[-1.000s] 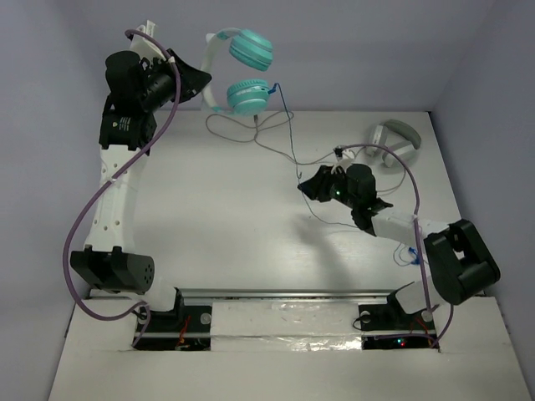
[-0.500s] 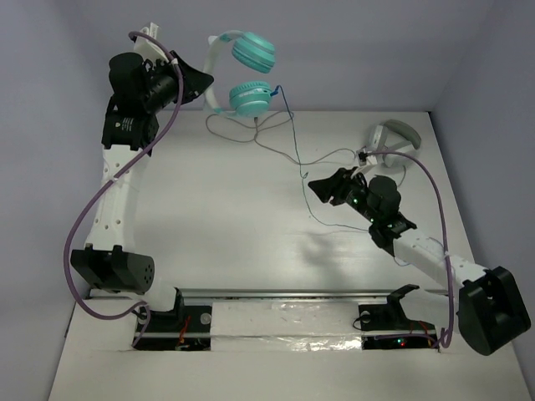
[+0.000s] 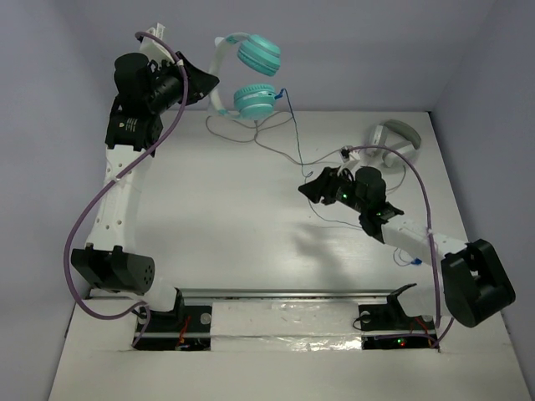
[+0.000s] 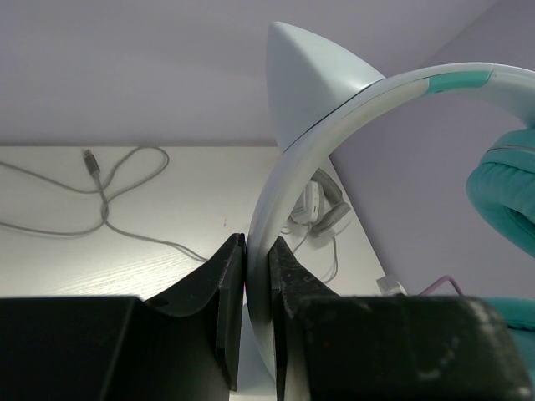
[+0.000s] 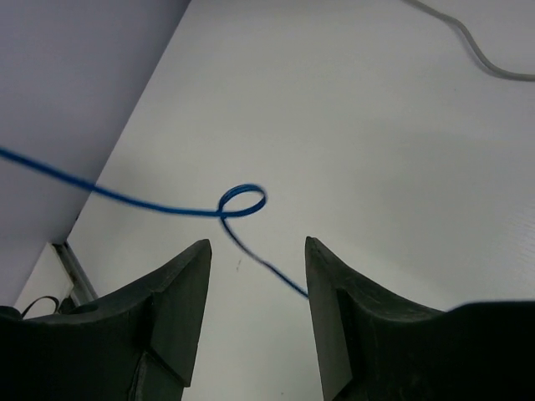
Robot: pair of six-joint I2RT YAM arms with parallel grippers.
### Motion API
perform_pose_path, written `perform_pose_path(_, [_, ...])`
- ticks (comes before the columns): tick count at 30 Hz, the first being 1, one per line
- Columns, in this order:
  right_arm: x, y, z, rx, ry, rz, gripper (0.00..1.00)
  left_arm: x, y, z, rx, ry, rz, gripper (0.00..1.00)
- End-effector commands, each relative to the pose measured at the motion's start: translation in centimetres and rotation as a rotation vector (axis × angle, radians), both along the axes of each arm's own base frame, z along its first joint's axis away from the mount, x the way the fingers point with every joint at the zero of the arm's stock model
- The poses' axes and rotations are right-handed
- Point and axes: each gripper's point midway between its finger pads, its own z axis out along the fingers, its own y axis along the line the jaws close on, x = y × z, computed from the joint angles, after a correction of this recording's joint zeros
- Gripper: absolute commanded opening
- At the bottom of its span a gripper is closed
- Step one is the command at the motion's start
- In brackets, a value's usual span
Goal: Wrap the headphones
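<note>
The teal headphones (image 3: 251,79) hang in the air at the back of the table. My left gripper (image 3: 203,83) is shut on their pale headband (image 4: 334,109), and one teal ear cup (image 4: 506,196) shows at the right of the left wrist view. The thin blue cable (image 3: 293,135) drops from the lower ear cup (image 3: 255,101) toward my right gripper (image 3: 308,189). In the right wrist view the right gripper (image 5: 257,246) is open. The blue cable (image 5: 242,201) makes a small loop just ahead of the fingertips and runs down between them, gripped by neither.
Grey-white headphones (image 3: 398,137) lie at the back right, also seen in the left wrist view (image 4: 322,209). Their grey cable (image 3: 238,134) loops over the back of the table, with a plug (image 4: 89,159) at its end. Purple walls close the back and sides.
The left arm has carried the headphones slightly right. The right arm has swung out to the right and come back, its gripper ending slightly nearer, beside the blue cable.
</note>
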Motion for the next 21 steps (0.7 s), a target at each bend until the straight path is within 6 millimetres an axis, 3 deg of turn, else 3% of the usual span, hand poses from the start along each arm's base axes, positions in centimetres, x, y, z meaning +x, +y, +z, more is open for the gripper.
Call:
perform_pose_path(1, [1.3, 0.9, 2.0, 0.012, -0.066, 0.009, 0.55, -2.1, -0.2, 5.3, -0.035, -0.162, -0.018, 0.0])
perform_pose_path(11, [1.4, 1.8, 0.2, 0.015, -0.028, 0.053, 0.48, -1.8, -0.3, 5.0, -0.037, -0.156, -0.021, 0.0])
perform_pose_path(15, [1.6, 1.8, 0.0, 0.017, -0.027, 0.048, 0.27, -1.9, -0.2, 5.2, -0.034, -0.162, -0.013, 0.0])
perform_pose_path(16, [1.5, 1.8, 0.1, 0.02, -0.031, 0.051, 0.17, -1.8, -0.2, 5.1, -0.034, -0.16, -0.011, 0.0])
perform_pose_path(19, [0.5, 1.9, 0.2, 0.041, -0.015, 0.059, 0.04, -1.3, -0.1, 5.0, -0.032, -0.155, 0.001, 0.0])
perform_pose_path(21, [-0.7, 1.6, -0.8, 0.056, 0.021, 0.061, 0.03, -0.6, 0.2, 5.4, -0.025, -0.163, 0.022, 0.0])
